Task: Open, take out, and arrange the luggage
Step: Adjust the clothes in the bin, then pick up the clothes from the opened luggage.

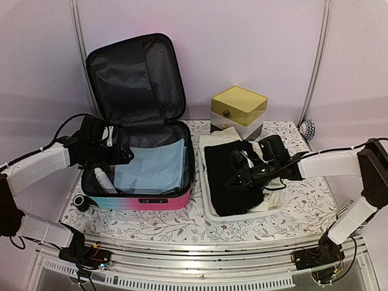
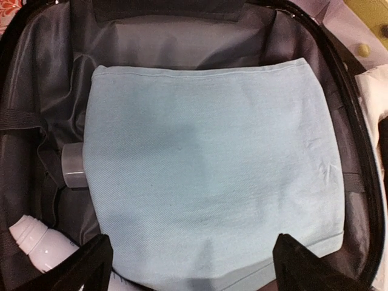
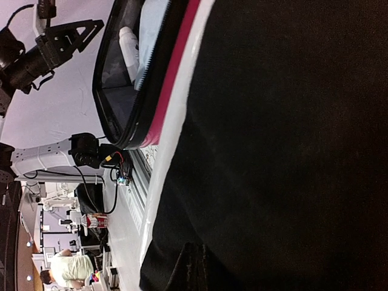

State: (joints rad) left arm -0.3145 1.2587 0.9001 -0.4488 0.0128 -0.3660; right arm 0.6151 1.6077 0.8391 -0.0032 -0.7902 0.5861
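On the left half of the table [image 1: 182,227]: luggage [image 1: 154,200], unzipped, base flat, lid propped upright toward the back wall. Inside the base: folded pale-blue cloth [image 2: 206,182] over most of the floor, white bottle [image 2: 42,242] along the left wall, grey cap [image 2: 74,167] poking out from under the cloth's left edge.

Left gripper [image 1: 124,156] over the base's left side, spread near full width, holding nothing, tips framing the cloth's near edge in the wrist view. Right gripper [image 1: 233,182] closed tight, low over black garment [image 1: 227,203] in the basket [image 1: 206,212] just right of the luggage; cannot tell whether pinching fabric or not.

Handling, as a guess:
- **Shell:** stiff and probably light. Smooth plastic, likely slick under bare fingers, so better taken by rim or zipper band than by a flat face.
- **Lining:** soft, no purchase there.
- **Cloth:** limp and light. Pinch at an edge or a corner, and expect sag and unfolding on the lift.
- **Bottle:** hard, round, smooth, prone to roll or squirt out of a loose grip. Take across the body, near the middle, not at the neck.
- **Capped thing:** mostly hidden. Lift the cloth first.
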